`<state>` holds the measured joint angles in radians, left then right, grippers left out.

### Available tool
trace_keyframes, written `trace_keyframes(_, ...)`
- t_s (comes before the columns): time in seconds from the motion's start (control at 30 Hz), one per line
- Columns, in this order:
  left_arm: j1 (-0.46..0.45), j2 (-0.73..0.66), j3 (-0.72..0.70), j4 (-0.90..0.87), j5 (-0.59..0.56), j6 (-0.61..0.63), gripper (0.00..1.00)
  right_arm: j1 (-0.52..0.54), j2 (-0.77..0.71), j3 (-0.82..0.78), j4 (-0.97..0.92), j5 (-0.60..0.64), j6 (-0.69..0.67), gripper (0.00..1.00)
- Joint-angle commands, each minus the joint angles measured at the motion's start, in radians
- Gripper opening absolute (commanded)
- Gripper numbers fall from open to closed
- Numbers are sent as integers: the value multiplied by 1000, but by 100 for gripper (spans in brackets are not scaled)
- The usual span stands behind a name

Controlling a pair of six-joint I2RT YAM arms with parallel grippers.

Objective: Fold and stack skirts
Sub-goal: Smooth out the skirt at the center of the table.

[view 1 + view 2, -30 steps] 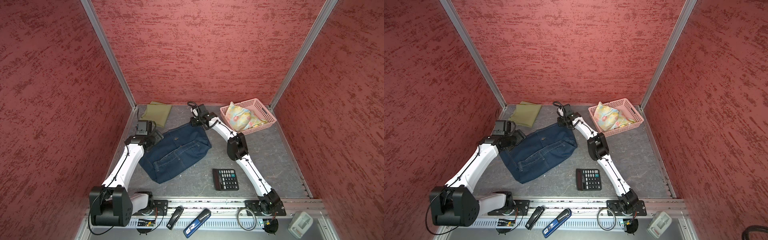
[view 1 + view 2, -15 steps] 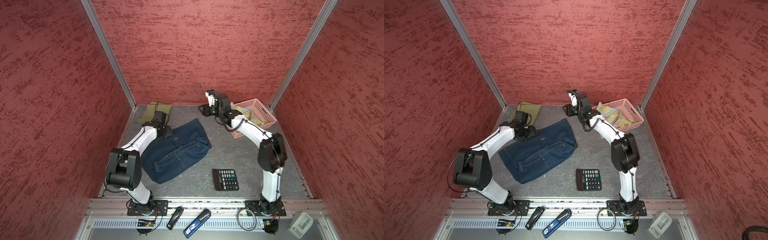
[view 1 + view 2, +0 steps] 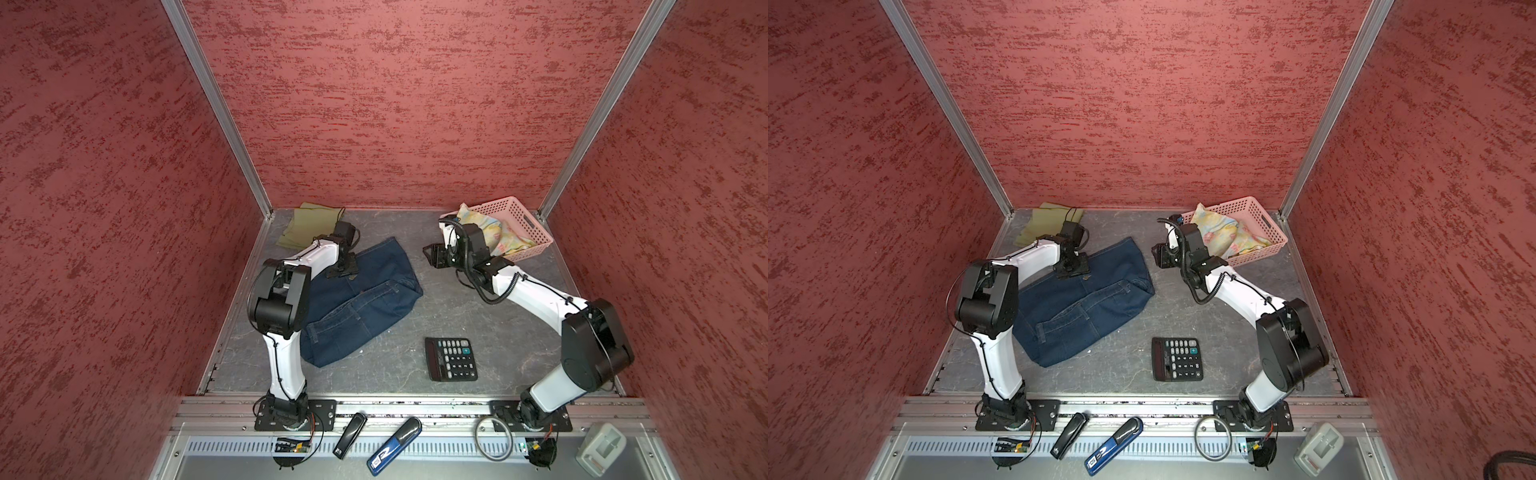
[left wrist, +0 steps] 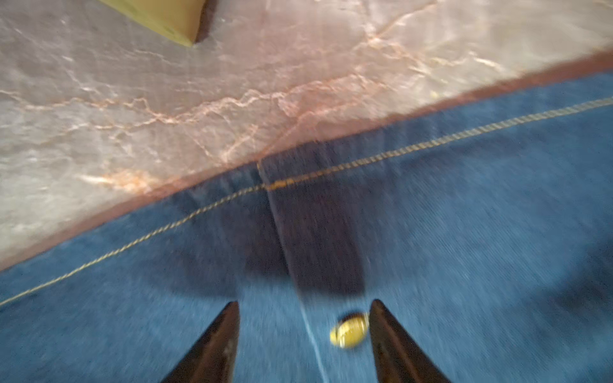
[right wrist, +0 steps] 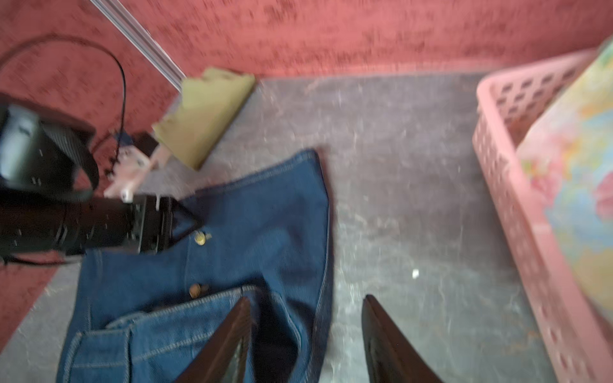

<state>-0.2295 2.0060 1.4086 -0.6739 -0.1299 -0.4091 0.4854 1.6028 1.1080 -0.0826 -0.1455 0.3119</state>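
On the grey stone-patterned table [image 3: 457, 316], the dark blue denim skirt [image 3: 361, 299] lies spread. Left gripper [image 4: 304, 305] poises over its far hem, fingers apart; right gripper [image 5: 306, 298] hangs beside it, fingers apart, empty. Both should probably pinch matching hem corners, folding evenly.

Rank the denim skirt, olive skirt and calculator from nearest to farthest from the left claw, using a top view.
1. Denim skirt: directly under the left claw.
2. Olive skirt: just beyond, in the back-left corner.
3. Calculator: front, toward the right arm.
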Motion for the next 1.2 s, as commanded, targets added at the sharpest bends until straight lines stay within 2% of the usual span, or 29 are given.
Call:
trace_keyframes(0.0, -4, 34, 17, 33, -34, -18, 56, 47, -25, -15, -34, 25, 13, 54)
trace_keyframes(0.1, 4, 79, 49, 35, -19, -24, 51, 82, 4, -18, -78, 19, 9, 55)
trace_keyframes(0.2, 5, 126, 87, 10, -15, -27, 38, 101, 33, -24, -82, -9, 15, 58)
trace_keyframes(0.33, 6, 165, 106, 13, 5, -20, 32, 110, 103, 38, -144, -34, 6, 59)
trace_keyframes(0.37, 6, 177, 118, 2, 7, -21, 28, 111, 110, 46, -146, -39, 2, 59)
trace_keyframes(0.4, 6, 191, 135, -14, 9, -19, 16, 111, 113, 51, -145, -46, 1, 59)
trace_keyframes(0.43, 7, 200, 148, -26, 10, -17, 9, 112, 113, 57, -145, -46, 0, 59)
trace_keyframes(0.5, 8, 211, 161, -40, 17, -17, 0, 111, 115, 71, -157, -42, -5, 60)
trace_keyframes(0.63, 40, 198, 143, -28, 81, -61, 0, 112, 121, 76, -166, -28, -19, 61)
trace_keyframes(0.73, 93, 142, 62, 40, 167, -138, 0, 112, 133, 79, -165, -25, -27, 61)
trace_keyframes(0.83, 133, 78, -21, 99, 196, -222, 0, 112, 142, 83, -148, -41, -28, 61)
trace_keyframes(0.97, 191, -26, -180, 227, 260, -376, 0, 115, 166, 107, -132, -69, -46, 62)
trace_keyframes(1.17, 209, -167, -365, 353, 254, -610, 0, 151, 220, 196, -175, -43, -76, 62)
